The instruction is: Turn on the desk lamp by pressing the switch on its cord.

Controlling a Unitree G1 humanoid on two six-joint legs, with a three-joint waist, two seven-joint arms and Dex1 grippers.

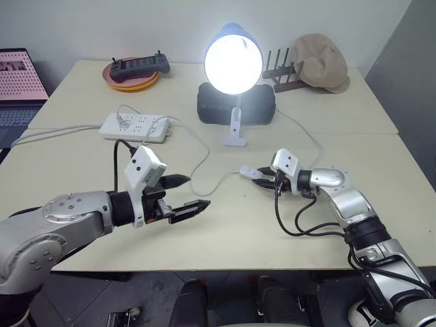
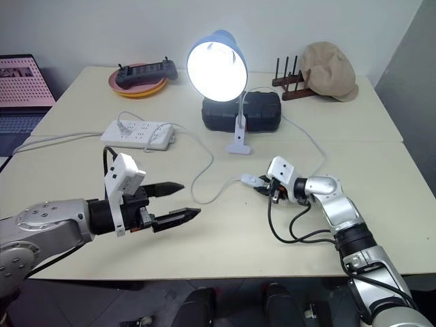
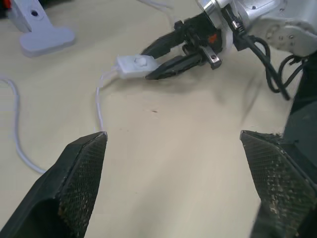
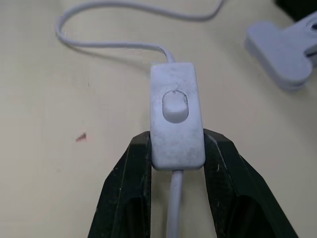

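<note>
Lamp [image 1: 233, 65] lit near your desk's [image 1: 225, 235] middle, your right pincer [image 4: 176, 148] clamped on the switch [image 4: 176, 111] toward the front edge, cord [image 1: 204, 160] trailing, your left pincer [image 1: 184, 194] spread apart, empty, hovering.

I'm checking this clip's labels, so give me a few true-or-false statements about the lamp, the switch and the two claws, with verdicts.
1. The desk lamp is lit. True.
2. The right claw is shut on the switch. True.
3. The left claw holds the cord. False: it is open, holding nothing, apart from the cord.
4. The switch lies on the power strip. False: it lies on the table, near the lamp's base.
5. A cap lies behind the lamp. True.
</note>
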